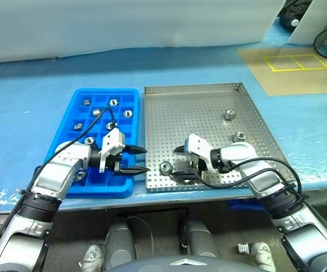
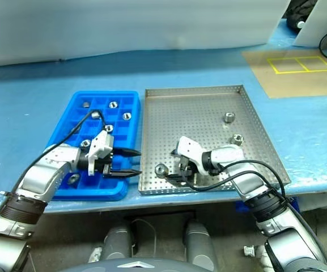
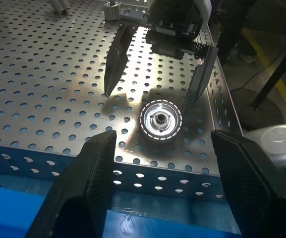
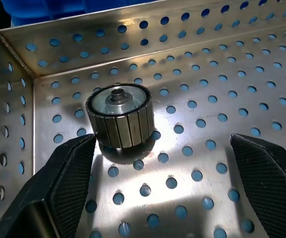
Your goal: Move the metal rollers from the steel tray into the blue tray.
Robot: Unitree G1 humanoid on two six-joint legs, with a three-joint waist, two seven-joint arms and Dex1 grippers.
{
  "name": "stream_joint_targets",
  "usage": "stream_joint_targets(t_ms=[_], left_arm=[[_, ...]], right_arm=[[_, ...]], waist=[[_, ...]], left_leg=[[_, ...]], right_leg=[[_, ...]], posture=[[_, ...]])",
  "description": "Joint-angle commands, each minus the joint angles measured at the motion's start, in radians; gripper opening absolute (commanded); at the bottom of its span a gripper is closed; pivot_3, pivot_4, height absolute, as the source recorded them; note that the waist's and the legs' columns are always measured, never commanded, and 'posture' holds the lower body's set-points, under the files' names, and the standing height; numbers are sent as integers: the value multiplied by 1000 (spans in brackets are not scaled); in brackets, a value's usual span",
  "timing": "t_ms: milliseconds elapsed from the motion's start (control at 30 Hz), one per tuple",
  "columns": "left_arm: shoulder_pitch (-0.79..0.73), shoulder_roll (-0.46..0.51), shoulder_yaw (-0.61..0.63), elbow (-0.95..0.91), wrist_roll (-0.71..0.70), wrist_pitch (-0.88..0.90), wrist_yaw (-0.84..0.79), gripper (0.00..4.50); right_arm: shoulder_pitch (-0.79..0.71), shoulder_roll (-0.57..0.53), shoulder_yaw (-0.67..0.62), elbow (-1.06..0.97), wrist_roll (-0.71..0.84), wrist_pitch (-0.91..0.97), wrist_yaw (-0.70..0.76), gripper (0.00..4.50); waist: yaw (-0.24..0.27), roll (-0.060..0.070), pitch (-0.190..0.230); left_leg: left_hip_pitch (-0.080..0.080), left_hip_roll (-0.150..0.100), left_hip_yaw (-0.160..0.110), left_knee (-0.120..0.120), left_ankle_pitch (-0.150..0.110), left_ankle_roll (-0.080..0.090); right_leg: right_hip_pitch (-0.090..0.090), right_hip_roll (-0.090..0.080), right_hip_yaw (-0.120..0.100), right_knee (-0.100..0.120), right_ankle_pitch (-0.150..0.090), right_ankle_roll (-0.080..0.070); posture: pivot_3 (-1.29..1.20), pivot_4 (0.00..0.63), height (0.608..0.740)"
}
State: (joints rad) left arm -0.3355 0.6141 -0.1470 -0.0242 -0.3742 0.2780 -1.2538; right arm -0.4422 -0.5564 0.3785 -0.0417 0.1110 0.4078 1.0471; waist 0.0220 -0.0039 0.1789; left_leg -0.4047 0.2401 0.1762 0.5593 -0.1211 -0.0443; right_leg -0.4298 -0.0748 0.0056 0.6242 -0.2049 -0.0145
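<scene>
Steel tray [image 1: 208, 107], one roller [image 1: 166, 168] before wide-open empty right claw [image 1: 177, 161]; left claw [image 1: 139, 160] parted, empty.

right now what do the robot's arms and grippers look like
Both arms have silver-grey shells with black ribbed cuffs and loose black cables. The left gripper and right gripper each have a white wrist housing and two tapered black fingers, textured with a fine knurled pattern.

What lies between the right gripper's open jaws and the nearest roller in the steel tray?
Nothing but bare perforated floor of the steel tray. In the right wrist view the roller stands just ahead of the right gripper, untouched.
</scene>
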Motion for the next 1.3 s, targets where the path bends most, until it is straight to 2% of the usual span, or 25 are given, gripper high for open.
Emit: stream_joint_targets(t_ms=[33, 300, 433, 567, 600, 700, 1000, 1167, 1300], left_arm=[[21, 24, 27, -33, -7, 12, 15, 3220], [27, 29, 28, -36, -8, 12, 26, 3220], [20, 30, 18, -21, 5, 1, 23, 3257], [12, 27, 14, -15, 9, 0, 20, 3257], [10, 26, 13, -13, 10, -1, 20, 3257], [3, 22, 11, -7, 12, -1, 18, 3257], [3, 46, 42, -11, 1, 10, 22, 3257], [-30, 87, 146, -44, -80, 81, 46, 3257], [-57, 104, 203, -14, -85, 99, 86, 3257]], right_arm=[[-26, 18, 14, 20, -15, -39, 12, 4500], [-36, 43, 4, 53, -23, -61, 9, 4500], [-30, 54, -5, 57, -19, -74, -3, 3553], [-31, 56, -5, 69, -38, -80, -27, 2191], [-31, 55, -3, 71, -38, -84, -24, 2191], [-24, 51, -2, 60, -34, -87, -18, 1815], [-64, 79, -23, 114, -54, -93, -62, 1811], [-122, 82, -50, 122, -24, -95, -33, 1811], [-171, 103, -66, 120, 3, -92, -13, 1811]], waist=[[1, 0, 0], [3, 0, 0], [3, 0, 0], [3, 0, 0], [3, 0, 0], [2, 0, 0], [1, 0, 0], [2, 0, 0], [7, 0, 0]], left_leg=[[0, 0, 0, 0, 0, 0], [0, 0, 0, 0, 0, 0], [0, 0, 0, 0, 0, 0], [0, 0, 0, 0, 0, 0], [0, 0, 0, 0, 0, 0], [0, 0, 0, 0, 0, 0], [0, 0, 0, 0, 0, 0], [-1, 0, 0, 0, 0, 0], [-1, 0, 0, 0, 0, 0]], right_leg=[[0, 0, 0, 0, 0, 0], [0, 0, 0, 0, 0, 0], [0, 0, 0, 0, 0, 0], [0, 0, 0, 0, 0, 0], [0, 0, 0, 0, 0, 0], [0, 0, 0, 0, 0, 0], [0, 0, 0, 0, 0, 0], [0, 0, 0, 0, 0, 0], [0, 0, 0, 0, 0, 0]], posture=[[-141, 150, 740], [-142, 150, 740], [-151, 150, 740], [-157, 150, 740], [-158, 150, 740], [-159, 150, 740], [-147, 150, 740], [-123, 150, 740], [-89, 150, 740]])
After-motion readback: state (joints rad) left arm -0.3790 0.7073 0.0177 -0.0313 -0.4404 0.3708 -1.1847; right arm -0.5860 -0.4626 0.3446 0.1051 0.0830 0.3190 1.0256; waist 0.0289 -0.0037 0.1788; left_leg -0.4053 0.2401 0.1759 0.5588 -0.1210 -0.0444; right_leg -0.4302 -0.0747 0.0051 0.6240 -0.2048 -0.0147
